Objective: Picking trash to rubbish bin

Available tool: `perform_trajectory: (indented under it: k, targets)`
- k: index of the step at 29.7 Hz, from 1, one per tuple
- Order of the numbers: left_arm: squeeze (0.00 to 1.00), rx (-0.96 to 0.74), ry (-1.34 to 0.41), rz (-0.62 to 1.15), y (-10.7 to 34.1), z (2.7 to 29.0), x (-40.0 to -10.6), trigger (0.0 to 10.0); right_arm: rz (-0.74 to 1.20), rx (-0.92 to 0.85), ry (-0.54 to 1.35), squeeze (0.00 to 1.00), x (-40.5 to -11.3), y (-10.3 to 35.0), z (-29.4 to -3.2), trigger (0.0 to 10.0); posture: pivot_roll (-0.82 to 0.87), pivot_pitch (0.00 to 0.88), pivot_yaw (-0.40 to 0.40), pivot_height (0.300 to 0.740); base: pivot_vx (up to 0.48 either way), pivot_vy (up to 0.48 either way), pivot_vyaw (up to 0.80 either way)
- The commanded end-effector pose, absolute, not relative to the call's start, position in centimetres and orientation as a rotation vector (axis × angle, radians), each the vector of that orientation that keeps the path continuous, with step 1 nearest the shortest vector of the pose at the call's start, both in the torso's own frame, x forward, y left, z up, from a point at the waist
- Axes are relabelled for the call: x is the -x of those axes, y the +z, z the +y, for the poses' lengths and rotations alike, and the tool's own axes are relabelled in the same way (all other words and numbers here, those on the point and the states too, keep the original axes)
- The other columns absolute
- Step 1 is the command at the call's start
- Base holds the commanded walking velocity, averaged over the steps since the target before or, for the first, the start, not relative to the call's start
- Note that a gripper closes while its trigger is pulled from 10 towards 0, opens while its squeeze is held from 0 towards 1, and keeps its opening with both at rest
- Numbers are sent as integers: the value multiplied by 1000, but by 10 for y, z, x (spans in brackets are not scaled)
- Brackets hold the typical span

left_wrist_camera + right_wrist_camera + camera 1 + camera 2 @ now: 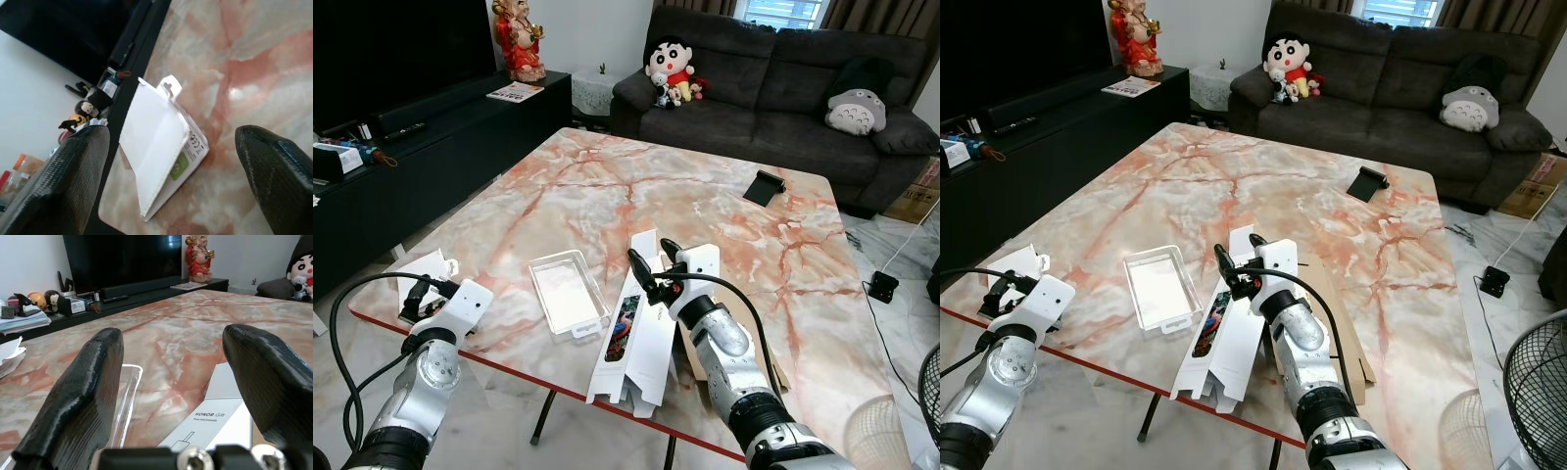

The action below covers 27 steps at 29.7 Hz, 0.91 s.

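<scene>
A long flattened white box [631, 338] with a colourful print lies at the marble table's [607, 186] near edge. My right gripper [653, 262] hovers open just above its far end, nothing between the fingers; the box [220, 423] also appears in the right wrist view. To the box's left sits a clear plastic tray [568, 292]. A small white folded package [423, 269] rests on the near left corner. My left gripper [421, 297] stands open right beside it, and in the left wrist view the package [156, 152] lies ahead between the fingers [63, 181].
A black object [764, 186] lies at the table's far right. Brown cardboard [1347, 333] sits under my right arm. A dark sofa [773, 78] stands behind, a black TV console [431, 137] to the left, a fan [1538, 392] at near right.
</scene>
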<state>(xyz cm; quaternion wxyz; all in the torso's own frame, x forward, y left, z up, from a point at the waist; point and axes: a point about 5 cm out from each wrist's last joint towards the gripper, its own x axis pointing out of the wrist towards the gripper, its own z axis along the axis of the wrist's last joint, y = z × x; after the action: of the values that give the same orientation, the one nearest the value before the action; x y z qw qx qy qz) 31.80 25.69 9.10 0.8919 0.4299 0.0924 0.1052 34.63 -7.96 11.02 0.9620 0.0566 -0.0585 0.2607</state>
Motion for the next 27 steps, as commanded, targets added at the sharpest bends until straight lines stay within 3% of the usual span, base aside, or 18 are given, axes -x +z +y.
perform_trajectory:
  k: [1, 27]
  targets:
    - [0, -911, 193, 203, 92, 257, -321, 10000, -125, -113, 530, 0, -348, 113, -79, 10000, 64, 0, -68, 740, 0, 0, 0]
    - [0, -882, 267, 223, 104, 273, -342, 10000, -125, -108, 520, 0, -348, 113, -84, 10000, 50, 3, -85, 740, 0, 0, 0]
